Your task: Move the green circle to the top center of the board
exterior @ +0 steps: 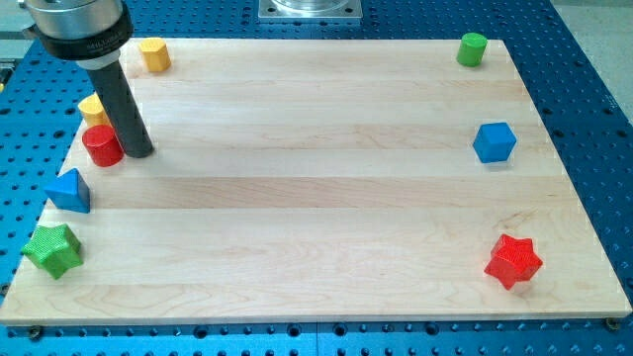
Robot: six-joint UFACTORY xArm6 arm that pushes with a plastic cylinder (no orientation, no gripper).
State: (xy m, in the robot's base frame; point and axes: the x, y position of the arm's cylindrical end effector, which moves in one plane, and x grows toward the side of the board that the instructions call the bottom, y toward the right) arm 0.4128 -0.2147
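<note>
Camera view, looking down on a pale wooden board [316, 198] set on a blue perforated counter [593, 119]: the arm's dark rod stands at the view's upper left, my tip [138, 152] resting on the board just to the right of the red cylinder [102, 145], touching it or very nearly so. The arm carries no gripper, so there is nothing to hold or release; the rod's end simply sits on the wood.

Across the board, the green circle [472, 48], a short green cylinder, stands in the top right corner, well apart from my tip.

Along the left edge, a yellow block [92, 107] is partly hidden behind the rod, just above the red cylinder. A second yellow block, a yellow hexagonal piece [154, 54], sits near the top left corner. Below the red cylinder lie a blue triangle [69, 191] and, at the lower left corner, a green star [52, 249].

On the right side, a blue cube-like block [495, 142] sits below the green circle, and a red star [513, 260] lies near the bottom right corner.

A grey metal mount [311, 9] shows at the view's top centre.
</note>
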